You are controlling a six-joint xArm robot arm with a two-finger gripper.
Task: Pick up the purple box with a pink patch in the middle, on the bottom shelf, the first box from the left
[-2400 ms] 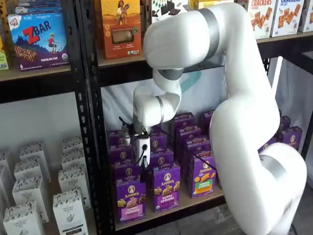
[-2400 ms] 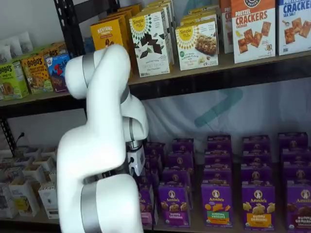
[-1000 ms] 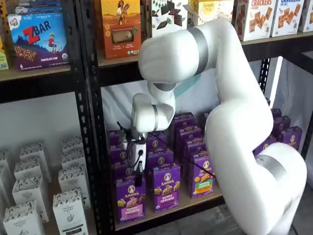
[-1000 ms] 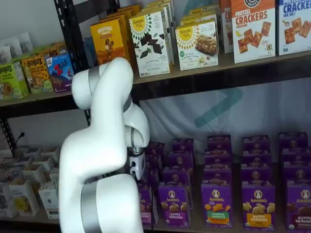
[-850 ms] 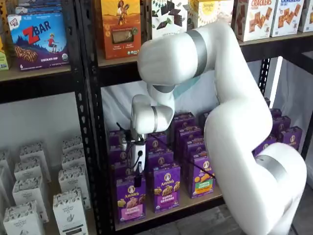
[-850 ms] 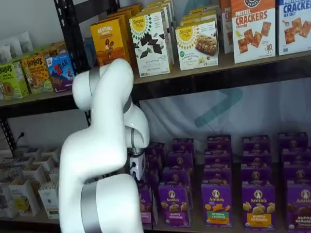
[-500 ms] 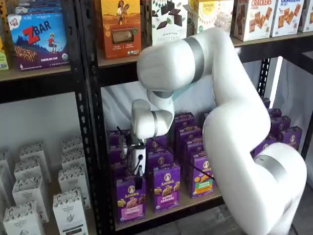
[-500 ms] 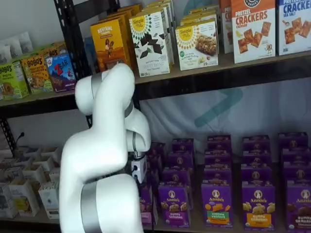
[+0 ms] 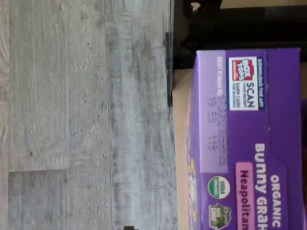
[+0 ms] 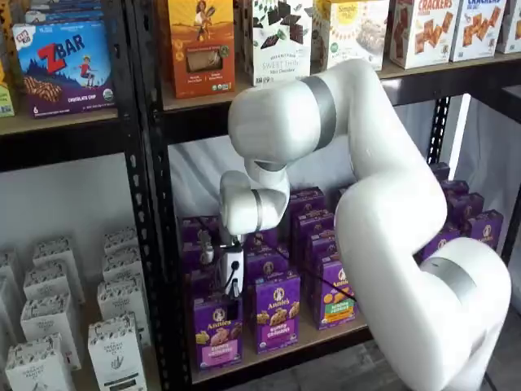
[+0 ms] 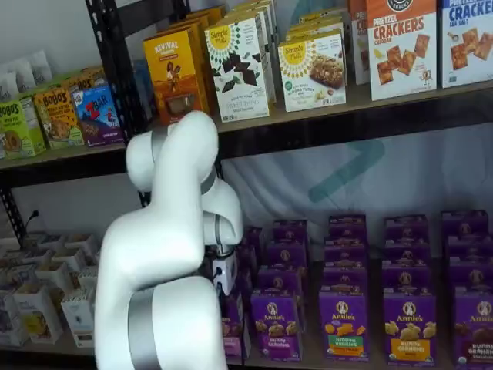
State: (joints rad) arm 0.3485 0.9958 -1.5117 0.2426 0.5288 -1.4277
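Note:
The purple box (image 10: 216, 334) stands upright at the left front of the bottom shelf (image 10: 319, 336), its pink patch facing out. The wrist view shows its top (image 9: 249, 139) from above, with a pink label strip. My gripper (image 10: 230, 308) hangs straight down from the white wrist, its black fingers right at the box's top edge. The fingers show side-on, so I cannot tell whether they are open or shut. In a shelf view the gripper's white body (image 11: 225, 271) shows beside the arm, and the arm hides most of the box (image 11: 232, 330).
A purple carton with tan crackers (image 10: 277, 314) stands right of the box, then one with an orange-and-green patch (image 10: 335, 299). A perforated black upright (image 10: 159, 244) is close on the left. White cartons (image 10: 114, 342) fill the neighbouring bay. Grey floor (image 9: 86, 115) lies below.
The arm has lowered and shifted slightly right. The gripper has come down from above the rear purple cartons to the top of the front left box.

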